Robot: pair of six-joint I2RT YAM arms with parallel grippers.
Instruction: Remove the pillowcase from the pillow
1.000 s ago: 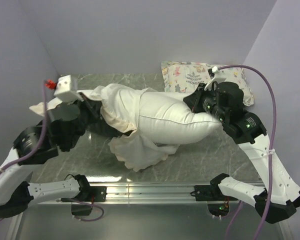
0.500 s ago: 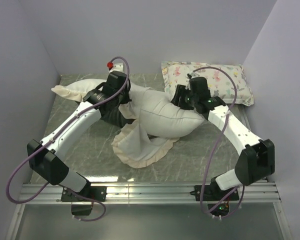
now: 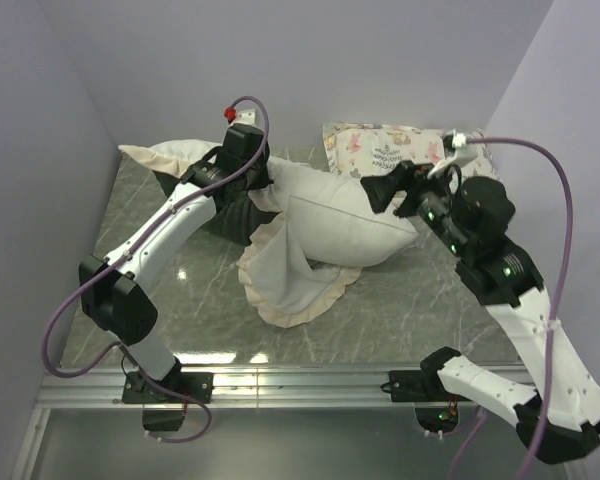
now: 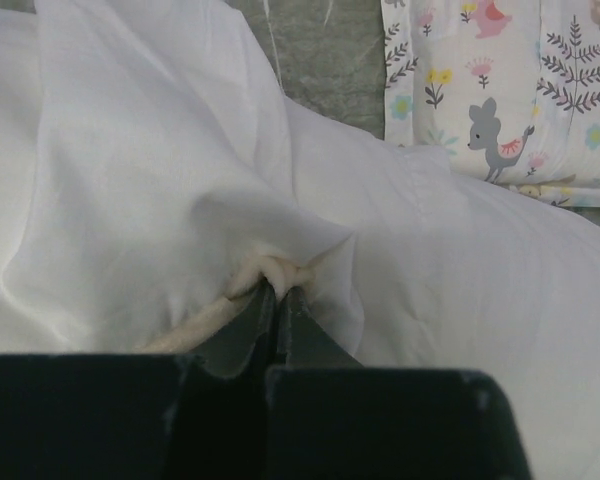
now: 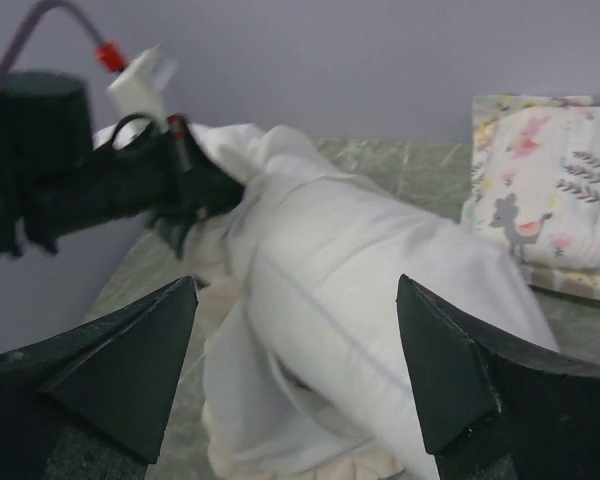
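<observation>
The white pillow (image 3: 355,222) lies across the middle of the table, its left end still inside the pillowcase (image 3: 292,285). The case is turned inside out, showing white lining and a cream frill, with dark grey plush (image 3: 232,216) under the left arm. My left gripper (image 3: 263,188) is shut on the bunched frill and lining (image 4: 280,272) near the middle of the white bundle. My right gripper (image 3: 385,187) hangs open above the pillow's right end, with the pillow (image 5: 380,290) lying below and beyond its spread fingers (image 5: 130,370), apart from them.
A smaller pastel animal-print pillow (image 3: 380,150) lies at the back right against the wall, close behind the right gripper. Walls close in the table on the left, back and right. Cream frill (image 3: 165,155) trails to the back left corner.
My right gripper has opened, let go of the pillow's right end and pulled back upward. The left gripper has carried the pillowcase edge toward the back wall, and the pillow has shifted.
</observation>
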